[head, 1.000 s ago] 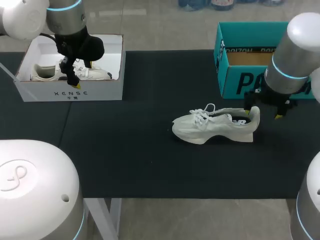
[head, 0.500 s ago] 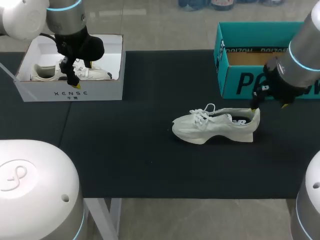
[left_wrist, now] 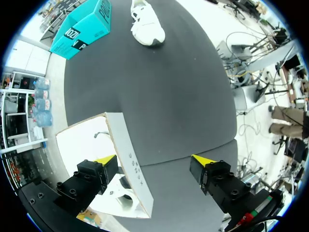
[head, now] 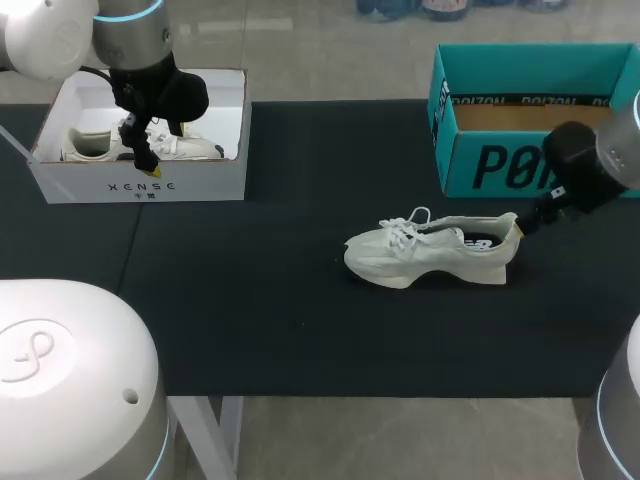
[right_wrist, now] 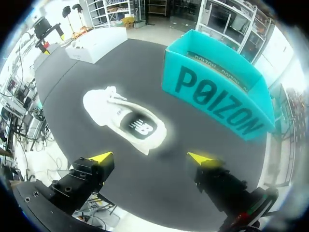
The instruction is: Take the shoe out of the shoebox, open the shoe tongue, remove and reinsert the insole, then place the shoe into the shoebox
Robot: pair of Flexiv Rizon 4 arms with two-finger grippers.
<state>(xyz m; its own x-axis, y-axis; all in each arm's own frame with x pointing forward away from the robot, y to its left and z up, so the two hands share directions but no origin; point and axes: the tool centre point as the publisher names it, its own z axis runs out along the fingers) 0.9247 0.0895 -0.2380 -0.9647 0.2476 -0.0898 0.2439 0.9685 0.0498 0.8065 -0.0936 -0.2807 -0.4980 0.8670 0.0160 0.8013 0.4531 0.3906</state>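
The white lace-up sneaker (head: 425,258) lies right of centre, outside the teal cardboard shoebox (head: 480,165) at upper right, so opening the tongue seems next, calling for the right gripper (right_wrist: 150,158), spread empty by the heel, to descend onto it; the left gripper (left_wrist: 153,159) hangs spread at upper left.

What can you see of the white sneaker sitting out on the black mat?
The white sneaker stands upright on its sole on the black mat, just in front of the teal shoebox. It looks like mesh and soft synthetic, with a thick pale sole, loose white laces and a dark logo insole inside its opening. The right hand hangs open near the heel, apparently not touching it; only the mat seems to touch the shoe.
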